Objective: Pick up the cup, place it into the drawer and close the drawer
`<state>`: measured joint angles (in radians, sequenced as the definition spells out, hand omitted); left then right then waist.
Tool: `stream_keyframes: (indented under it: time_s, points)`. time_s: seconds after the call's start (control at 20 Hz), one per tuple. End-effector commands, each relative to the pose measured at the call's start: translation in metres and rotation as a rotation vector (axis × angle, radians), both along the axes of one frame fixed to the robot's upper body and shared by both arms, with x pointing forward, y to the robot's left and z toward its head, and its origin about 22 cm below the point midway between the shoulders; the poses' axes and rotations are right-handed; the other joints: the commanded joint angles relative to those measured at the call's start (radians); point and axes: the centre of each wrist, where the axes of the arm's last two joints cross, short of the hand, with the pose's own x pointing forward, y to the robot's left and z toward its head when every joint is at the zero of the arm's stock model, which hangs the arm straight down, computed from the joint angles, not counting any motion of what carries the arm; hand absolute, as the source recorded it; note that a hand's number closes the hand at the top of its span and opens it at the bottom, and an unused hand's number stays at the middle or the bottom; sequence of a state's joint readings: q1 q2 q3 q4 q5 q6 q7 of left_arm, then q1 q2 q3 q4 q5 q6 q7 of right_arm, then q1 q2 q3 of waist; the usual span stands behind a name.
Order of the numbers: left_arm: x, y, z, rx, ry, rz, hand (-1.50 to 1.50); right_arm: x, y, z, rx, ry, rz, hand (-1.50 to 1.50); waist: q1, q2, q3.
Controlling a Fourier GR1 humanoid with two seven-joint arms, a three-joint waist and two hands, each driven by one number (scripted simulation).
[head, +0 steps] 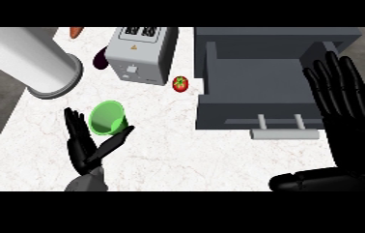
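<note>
The green cup [107,117] stands on the white counter at lower left, its open mouth facing the view. My left hand [84,145] is just below it and open, fingers straight along the cup's left side and the thumb reaching under its right side. I cannot tell whether they touch. The grey drawer [257,80] stands pulled open at the right, nothing inside it, its pale handle [282,132] at the front. My right hand [335,94] is open with fingers up, over the drawer's right edge.
A silver toaster [143,53] stands at the back, a tomato [179,83] beside it near the drawer's left wall. A big white cylinder [39,65] stands at far left. A carrot [76,31] and a dark eggplant [100,58] sit behind.
</note>
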<state>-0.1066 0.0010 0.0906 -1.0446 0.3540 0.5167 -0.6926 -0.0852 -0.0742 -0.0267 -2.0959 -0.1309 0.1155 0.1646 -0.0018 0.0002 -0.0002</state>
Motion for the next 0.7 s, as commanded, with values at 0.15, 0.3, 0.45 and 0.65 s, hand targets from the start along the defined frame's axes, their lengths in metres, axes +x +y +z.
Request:
stream_keyframes:
  time_s: [0.15, 0.3, 0.45, 0.65]
  points:
    - [0.018, 0.006, -0.018, -0.019, 0.017, -0.001, -1.50, 0.011, 0.001, -0.011, 0.000, 0.015, 0.003, -1.50, -0.001, 0.001, 0.000]
    - [0.004, 0.033, -0.027, -0.014, 0.017, -0.005, -1.50, 0.007, 0.008, 0.000, 0.003, -0.006, -0.002, -1.50, 0.000, 0.000, 0.000]
    - [-0.006, -0.004, -0.030, -0.012, 0.014, -0.021, -1.50, 0.001, 0.002, 0.002, 0.001, 0.007, -0.022, -1.50, 0.001, -0.001, 0.000]
    - [-0.002, 0.019, -0.036, -0.017, 0.008, -0.064, -1.50, 0.014, -0.003, -0.004, -0.002, -0.008, -0.014, -1.50, 0.001, 0.000, 0.000]
